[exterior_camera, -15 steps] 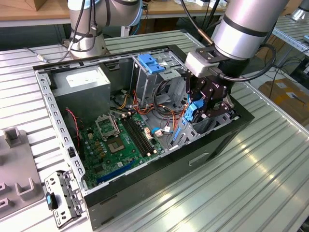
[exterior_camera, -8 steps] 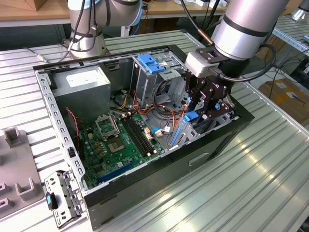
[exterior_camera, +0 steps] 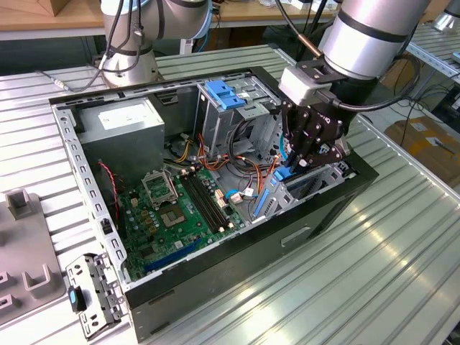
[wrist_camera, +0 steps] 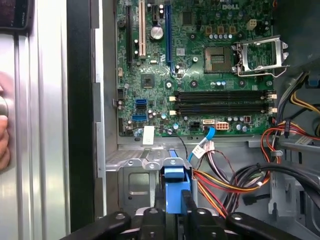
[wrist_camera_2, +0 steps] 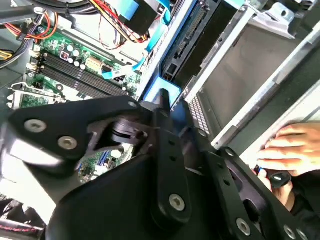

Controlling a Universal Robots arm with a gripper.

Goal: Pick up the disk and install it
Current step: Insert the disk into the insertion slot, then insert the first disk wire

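Down inside the open computer case [exterior_camera: 287,241], on the exterior view's right, the gripper [exterior_camera: 295,164] was closing its fingers [wrist_camera: 187,207] on the blue-edged disk [wrist_camera: 176,181]. The disk sat at the metal drive bay, just beside the green motherboard [exterior_camera: 172,208]. A person's hand [wrist_camera_2: 290,145] lay just outside the case wall.

Arm angled down, wrist bent; pincer [exterior_camera: 293,164] fingers closing on disk [wrist_camera: 176,177].
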